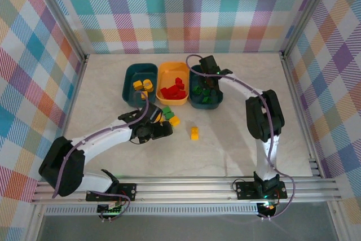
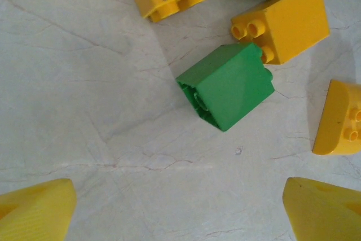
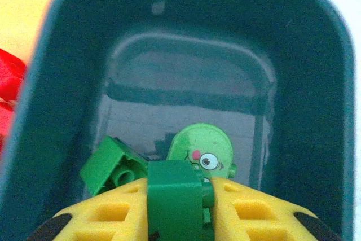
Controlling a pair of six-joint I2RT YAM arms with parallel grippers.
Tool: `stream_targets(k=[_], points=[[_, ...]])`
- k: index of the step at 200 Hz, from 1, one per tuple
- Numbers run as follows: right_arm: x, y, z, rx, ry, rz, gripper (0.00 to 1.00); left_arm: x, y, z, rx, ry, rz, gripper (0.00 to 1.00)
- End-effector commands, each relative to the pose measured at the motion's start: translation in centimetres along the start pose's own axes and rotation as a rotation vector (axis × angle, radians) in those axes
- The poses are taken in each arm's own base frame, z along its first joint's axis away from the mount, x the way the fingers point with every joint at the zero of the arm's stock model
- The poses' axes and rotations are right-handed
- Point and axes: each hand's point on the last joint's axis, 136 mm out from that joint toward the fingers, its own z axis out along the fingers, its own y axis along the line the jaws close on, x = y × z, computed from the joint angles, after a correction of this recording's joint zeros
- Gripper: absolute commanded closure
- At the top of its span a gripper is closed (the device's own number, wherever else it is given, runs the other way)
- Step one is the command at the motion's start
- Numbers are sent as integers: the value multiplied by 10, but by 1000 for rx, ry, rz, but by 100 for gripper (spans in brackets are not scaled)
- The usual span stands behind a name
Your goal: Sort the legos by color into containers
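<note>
Left teal bin (image 1: 128, 83): yellow legos (image 1: 144, 84) | orange bin (image 1: 172, 67), centre: red legos (image 1: 174, 90) | right teal bin (image 3: 316, 83): green legos (image 1: 203, 90); right hand (image 3: 177, 198) clamps green brick (image 3: 174, 187) over it | left hand (image 2: 179, 210) wide.

Top external: high above the near edge, looking down over the whole table (image 1: 225, 156).
Left wrist: close, straight down on loose legos (image 2: 225, 86), shared with top external.
Right wrist: very close, into right teal bin (image 3: 299, 43), likewise shared.
</note>
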Motion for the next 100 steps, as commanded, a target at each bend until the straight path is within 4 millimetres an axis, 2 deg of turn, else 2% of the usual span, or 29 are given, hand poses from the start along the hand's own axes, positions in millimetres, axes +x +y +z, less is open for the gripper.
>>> stream_targets(k=[1, 12, 26, 42, 61, 80, 100], points=[[-6, 6, -6, -40, 22, -16, 65, -9, -8, 1, -39, -8, 65, 5], [-8, 6, -11, -43, 14, -13, 50, -11, -9, 5, -54, -5, 82, 5], [-11, 4, -22, -46, -9, -4, 43, -16, -11, 10, -69, -6, 93, 5], [-12, 1, -41, -55, -44, 13, 38, -17, -14, 19, -72, 5, 91, 5], [-4, -1, -67, -59, -87, 31, 36, -18, -23, 28, -45, 22, 51, 5], [14, 3, -90, -78, -125, 38, 35, -21, -28, 38, -32, 19, -11, 7], [43, 8, -106, -100, -133, 46, 34, -24, -30, 46, -26, 8, -52, 11]])
